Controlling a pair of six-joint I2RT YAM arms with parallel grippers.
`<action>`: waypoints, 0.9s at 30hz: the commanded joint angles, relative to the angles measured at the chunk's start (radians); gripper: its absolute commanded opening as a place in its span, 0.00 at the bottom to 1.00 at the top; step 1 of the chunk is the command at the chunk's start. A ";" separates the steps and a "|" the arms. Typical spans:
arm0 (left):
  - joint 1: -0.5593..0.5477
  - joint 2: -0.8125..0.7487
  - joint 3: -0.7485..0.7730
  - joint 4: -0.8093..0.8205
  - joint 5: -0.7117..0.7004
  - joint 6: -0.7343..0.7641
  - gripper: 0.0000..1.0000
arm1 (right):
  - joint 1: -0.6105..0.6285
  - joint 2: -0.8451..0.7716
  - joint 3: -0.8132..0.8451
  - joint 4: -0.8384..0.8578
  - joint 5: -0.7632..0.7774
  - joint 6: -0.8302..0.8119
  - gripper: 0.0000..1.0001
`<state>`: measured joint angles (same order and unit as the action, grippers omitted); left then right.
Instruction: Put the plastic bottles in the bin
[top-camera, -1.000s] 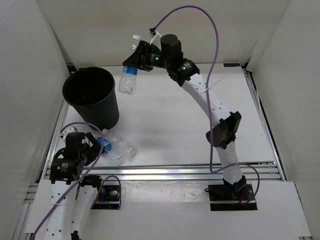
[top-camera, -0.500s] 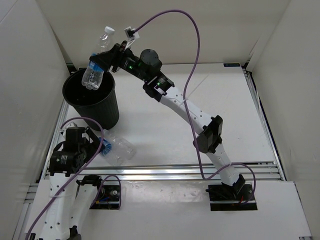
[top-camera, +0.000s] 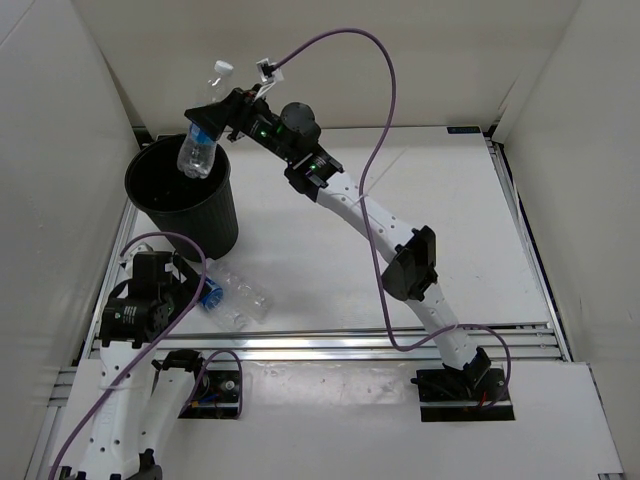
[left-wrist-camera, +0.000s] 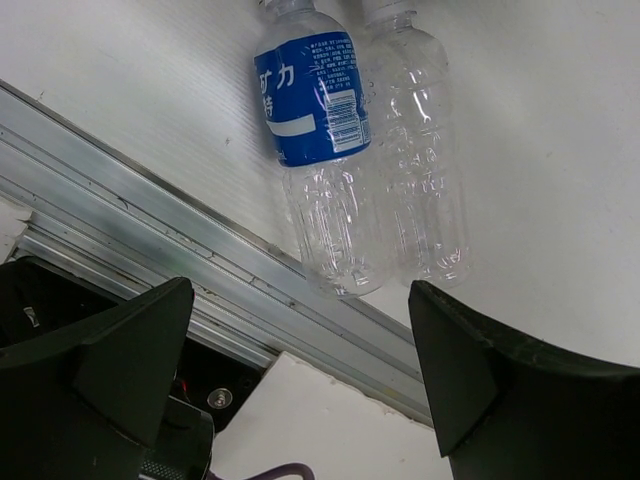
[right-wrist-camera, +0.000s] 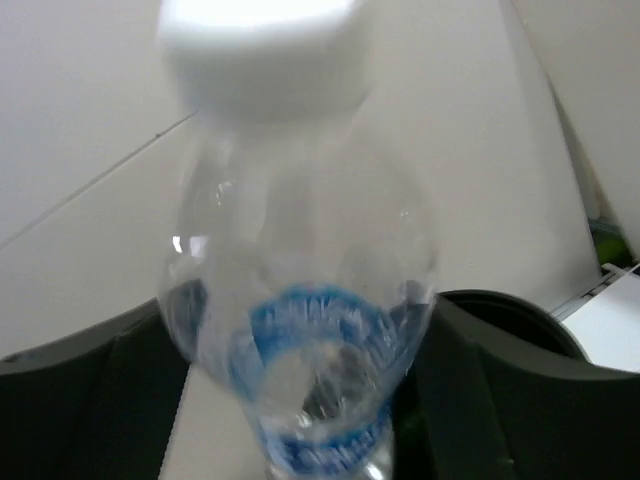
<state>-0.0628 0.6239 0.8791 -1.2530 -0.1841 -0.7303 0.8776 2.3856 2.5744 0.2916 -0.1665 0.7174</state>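
Worktop (top-camera: 330, 245): white, walled by white panels, aluminium rail (top-camera: 400, 340) along the near edge.
Bin (top-camera: 195, 212): black, ribbed, upright at far left.
Right arm (top-camera: 365, 220): stretched toward the bin; jaws opening around a clear bottle (top-camera: 197, 152), tilted cap-up over the opening.
Left arm (top-camera: 130, 322): low, near left; jaws apart, empty.
Lying bottles: blue-labelled bottle (left-wrist-camera: 312, 130) touching a bare bottle (left-wrist-camera: 425, 190), beside the rail.

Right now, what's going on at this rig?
The right gripper is opening around a white-capped bottle, releasing it tilted above the mouth of the black bin at the table's far left. The left gripper is open, hovering over two more bottles lying side by side near the front rail: a blue-labelled bottle and an unlabelled bottle.
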 joint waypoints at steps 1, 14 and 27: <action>-0.005 -0.010 0.001 -0.003 -0.023 -0.009 1.00 | 0.006 -0.011 0.013 0.106 0.010 -0.019 0.88; -0.005 -0.157 -0.045 0.052 -0.032 -0.144 1.00 | -0.074 -0.527 0.063 0.049 0.143 -0.127 1.00; -0.005 -0.288 -0.204 0.219 -0.020 -0.355 1.00 | -0.340 -0.900 -0.630 -0.834 -0.011 0.454 1.00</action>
<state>-0.0628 0.3443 0.7212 -1.1156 -0.2012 -1.0088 0.6285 1.4158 2.2017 -0.1162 0.0086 0.9493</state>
